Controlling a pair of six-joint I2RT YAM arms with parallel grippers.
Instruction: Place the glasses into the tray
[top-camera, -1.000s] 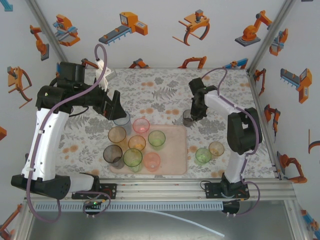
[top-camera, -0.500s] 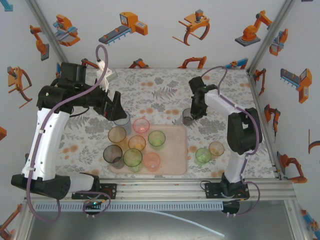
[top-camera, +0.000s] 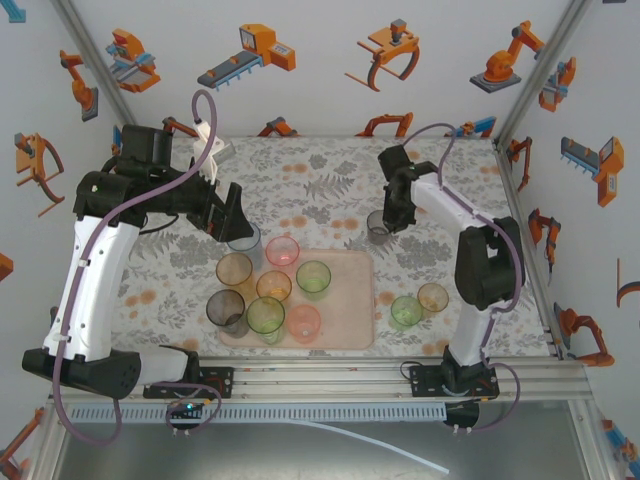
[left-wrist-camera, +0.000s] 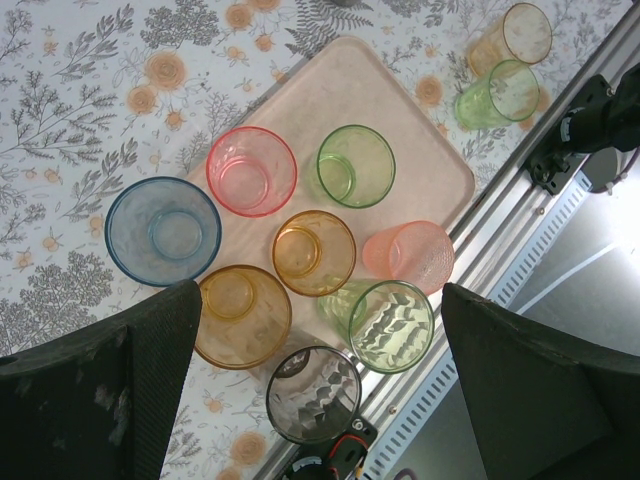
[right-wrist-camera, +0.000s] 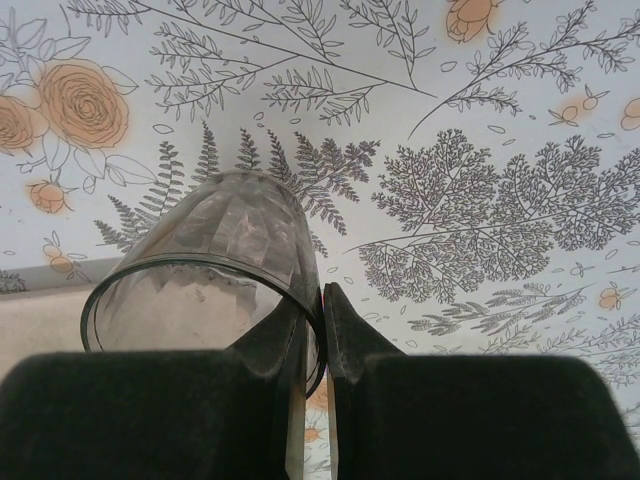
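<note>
**Table** (top-camera: 330, 175): floral cloth, walled at 9, 12 and 3 o'clock, with a metal rail (top-camera: 330, 378) at 6. Bare cloth runs from the tray's far rim to the back wall. A narrower bare strip lies at 9 o'clock of the tray.

**Tray** (top-camera: 352, 300): one, pale pink, set toward the 6 o'clock edge of the table. Its 3 o'clock third is bare.

**Glasses:** eleven in all: orange 3, green 3, grey 2, pink 2, blue 1.
- Clearly inside the tray, five: pink tumbler (top-camera: 282, 250), small green tumbler (top-camera: 313, 277), small orange tumbler (top-camera: 273, 286), large green tumbler (top-camera: 265, 315), salmon tumbler (top-camera: 303, 322).
- At the tray's 9 o'clock rim, two: amber tumbler (top-camera: 234, 268) and dark grey tumbler (top-camera: 225, 308). Cannot tell whether they are in or off.
- Blue tumbler (top-camera: 245, 240): on the cloth just past the tray's 11 o'clock corner.
- Green-and-orange pair (top-camera: 418, 304): side by side on the cloth, just off the 3 o'clock rim.
- Held grey tumbler (right-wrist-camera: 215, 240): beyond the tray's 1 o'clock corner. Cannot tell whether its base touches the cloth.

**Left gripper** (top-camera: 232, 220): fingers spread wide, gripping nothing, above the blue tumbler.

**Right gripper** (right-wrist-camera: 322, 300): pinched on the held grey tumbler's rim, one finger inside the wall and one outside.
</note>
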